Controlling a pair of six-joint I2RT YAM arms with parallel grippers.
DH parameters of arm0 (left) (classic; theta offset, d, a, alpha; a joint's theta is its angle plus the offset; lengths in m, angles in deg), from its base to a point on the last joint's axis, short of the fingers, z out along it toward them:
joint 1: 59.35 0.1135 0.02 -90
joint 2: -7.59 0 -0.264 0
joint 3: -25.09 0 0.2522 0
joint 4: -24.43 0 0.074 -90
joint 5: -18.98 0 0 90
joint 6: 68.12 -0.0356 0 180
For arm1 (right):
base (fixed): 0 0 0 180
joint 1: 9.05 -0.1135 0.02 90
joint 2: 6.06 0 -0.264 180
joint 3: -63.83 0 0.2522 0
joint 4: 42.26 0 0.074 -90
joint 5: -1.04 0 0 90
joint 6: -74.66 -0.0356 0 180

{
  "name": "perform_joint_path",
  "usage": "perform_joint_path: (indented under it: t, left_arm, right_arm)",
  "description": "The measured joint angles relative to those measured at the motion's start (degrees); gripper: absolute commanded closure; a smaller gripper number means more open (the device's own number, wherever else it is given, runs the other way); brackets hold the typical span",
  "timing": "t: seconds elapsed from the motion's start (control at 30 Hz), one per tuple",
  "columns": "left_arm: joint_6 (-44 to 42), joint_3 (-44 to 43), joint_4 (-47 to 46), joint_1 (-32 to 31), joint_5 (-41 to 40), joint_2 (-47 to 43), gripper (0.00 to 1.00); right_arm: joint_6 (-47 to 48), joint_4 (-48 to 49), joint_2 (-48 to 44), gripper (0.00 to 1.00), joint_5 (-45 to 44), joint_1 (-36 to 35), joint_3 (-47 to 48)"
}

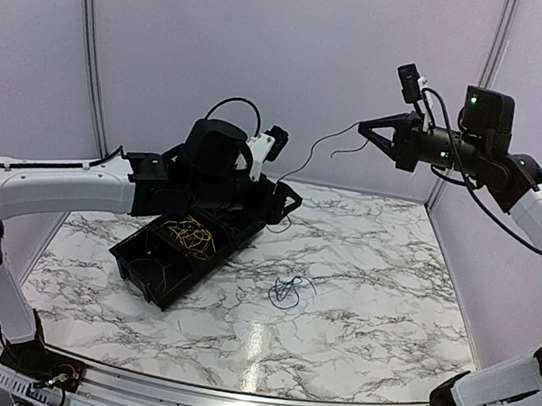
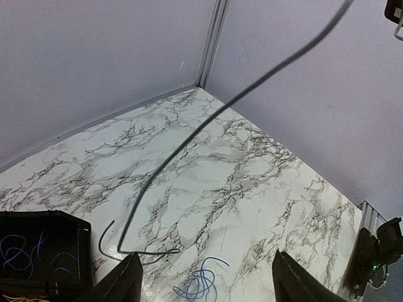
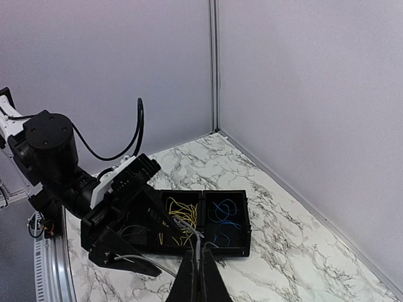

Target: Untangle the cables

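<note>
My right gripper (image 1: 365,128) is raised high at the right and is shut on a thin dark cable (image 1: 310,156). The cable hangs down and leftward to my left gripper (image 1: 286,202). In the left wrist view the cable (image 2: 208,123) crosses diagonally, and its lower end curls in the air beside the left finger (image 2: 119,280). My left gripper (image 2: 208,283) is open wide and empty, well above the table. A small blue cable tangle (image 1: 286,288) lies on the marble, also in the left wrist view (image 2: 198,284). In the right wrist view the shut gripper (image 3: 200,270) pinches the greyish strand (image 3: 199,238).
A black compartment tray (image 1: 141,264) sits under the left arm. It holds yellow cables (image 3: 181,217) in one compartment, blue cables (image 3: 223,217) in another, and pale strands in a third. Walls stand close behind and to the right. A metal rail (image 1: 223,398) edges the table front.
</note>
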Motion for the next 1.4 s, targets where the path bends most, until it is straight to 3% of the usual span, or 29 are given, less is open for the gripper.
perform_joint_path:
  t: [0.3, 0.47, 0.57, 0.7, 0.83, 1.0, 1.17, 1.4]
  left_arm:
    - [-3.02, -4.37, 1.05, 3.58, 0.31, 5.60, 0.34]
    - [-2.91, -5.60, -1.18, 5.38, 7.87, 8.87, 0.38]
    - [-1.77, -5.60, -4.22, 5.81, 14.03, 10.62, 0.45]
    - [-0.13, -5.62, -7.41, 5.81, 19.52, 12.57, 0.65]
    - [0.76, -5.68, -8.55, 6.03, 21.77, 13.29, 0.85]
    - [2.19, -5.70, -9.53, 7.41, 22.62, 13.27, 0.98]
    - [2.49, -1.51, -9.60, 8.52, 22.05, 8.87, 1.00]
    - [4.87, 4.55, -6.95, 11.80, 23.69, -6.49, 1.00]
  right_arm:
    - [-0.24, 0.35, 0.42, 1.00, 1.16, -0.02, 0.00]
    - [-0.28, 0.37, 0.76, 1.00, 1.33, -0.02, 0.00]
    - [-0.26, 0.37, 0.92, 1.00, 1.33, -0.02, 0.00]
    - [-0.26, 0.37, 1.05, 1.00, 1.33, -0.02, 0.00]
    - [-0.26, 0.37, 1.05, 1.00, 1.33, -0.02, 0.00]
    - [-0.39, 0.37, 1.05, 1.00, 0.94, -0.02, 0.00]
    - [0.20, 1.22, 0.70, 1.00, -1.09, -0.02, -2.62]
    - [5.42, 0.72, 0.09, 1.00, -5.77, -1.29, -16.50]
